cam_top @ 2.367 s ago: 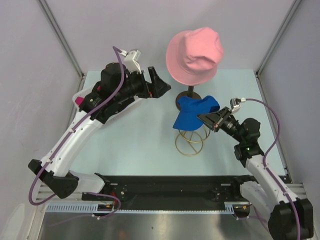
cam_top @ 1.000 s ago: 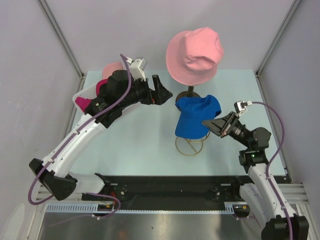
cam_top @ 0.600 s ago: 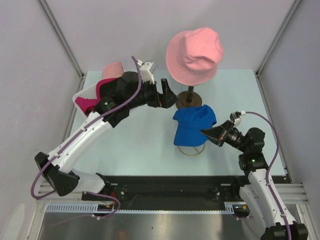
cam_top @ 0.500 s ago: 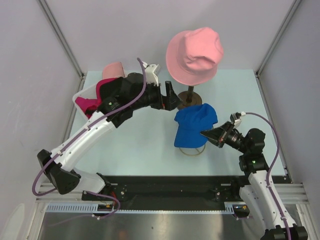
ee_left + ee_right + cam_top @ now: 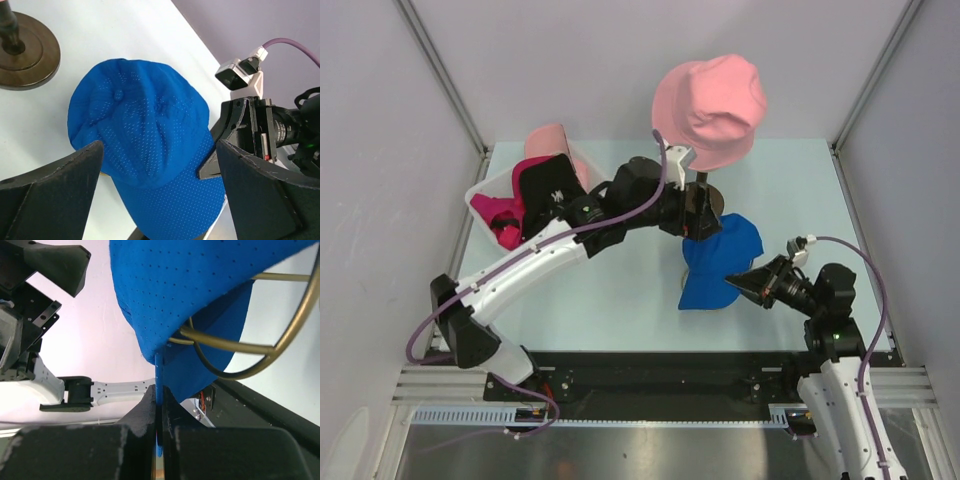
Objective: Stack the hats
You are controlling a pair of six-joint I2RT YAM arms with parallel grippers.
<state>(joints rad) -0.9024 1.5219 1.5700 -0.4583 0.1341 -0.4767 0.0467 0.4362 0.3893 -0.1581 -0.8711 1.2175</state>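
The royal-blue peaked cap (image 5: 720, 262) lies over a gold wire stand (image 5: 235, 347), which the cap hides in the top view. My right gripper (image 5: 744, 280) is shut on the cap's edge (image 5: 159, 375). My left gripper (image 5: 703, 222) is open and empty, hovering just above the cap's crown (image 5: 145, 125). The salmon-pink bucket hat (image 5: 710, 108) sits high on its stand at the back. The magenta cap (image 5: 495, 212) and the light-pink cap (image 5: 552, 140) lie in the white basket (image 5: 480, 188) at the left.
The bucket hat's dark round stand base (image 5: 27, 52) stands just behind the blue cap. A black item (image 5: 545, 185) lies in the basket too. Grey walls close in the table on both sides.
My left arm has swung right from beside the basket to above the blue cap. My right gripper has pulled the cap nearer and lower over the wire stand.
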